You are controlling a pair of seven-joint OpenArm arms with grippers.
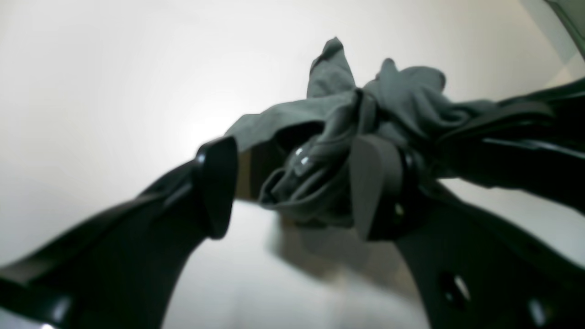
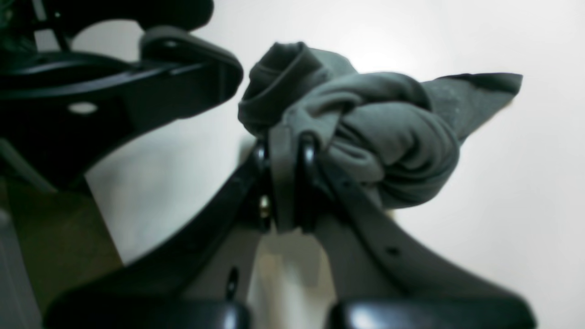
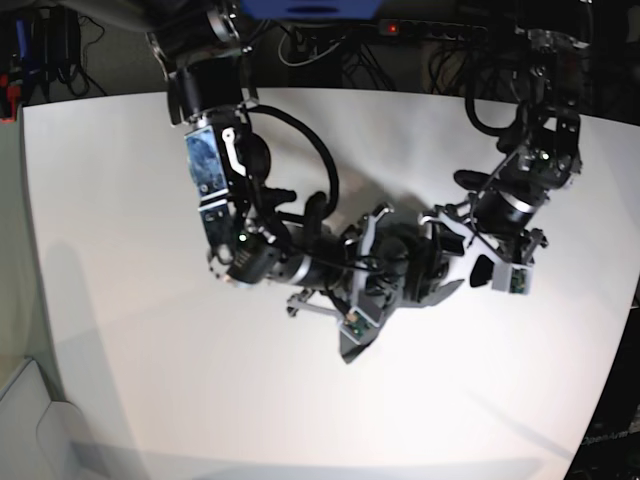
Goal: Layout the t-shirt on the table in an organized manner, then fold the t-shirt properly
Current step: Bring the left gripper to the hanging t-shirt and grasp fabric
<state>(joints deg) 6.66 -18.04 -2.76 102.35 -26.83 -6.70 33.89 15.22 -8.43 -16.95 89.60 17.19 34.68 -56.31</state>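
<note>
Base view: the white bench (image 3: 130, 300) fills the frame, both arms reaching toward its middle. The t-shirt (image 3: 405, 262) is only a small dark lump there, right of centre, mostly hidden behind the arms; its shape cannot be read from here.
Right wrist view: shows what the base view hides. The right claw (image 2: 287, 151) at centre frame is clenched tight, a thin fold of cloth pinched between its pads. The rest of the t-shirt (image 2: 374, 132) bulges to the right of it in a rolled wad, one flat flap sticking out toward the upper right.
Left wrist view: the left claw (image 1: 292, 183) stands released, its two pads well apart, the left one in mid frame and the right one just right of centre. The t-shirt (image 1: 347, 114) hangs bunched between and beyond them, touching the right pad; whether it touches the left pad I cannot tell.
T-shirt, looks: dark grey, soft, heavily wrinkled, wadded into a knot with loose ends poking up; no sleeves or neck can be made out.
T-shirt, place: at the middle of the bench, right of centre in the base view, between the two claws; its shadow falls on the white surface below in the left wrist view.
</note>
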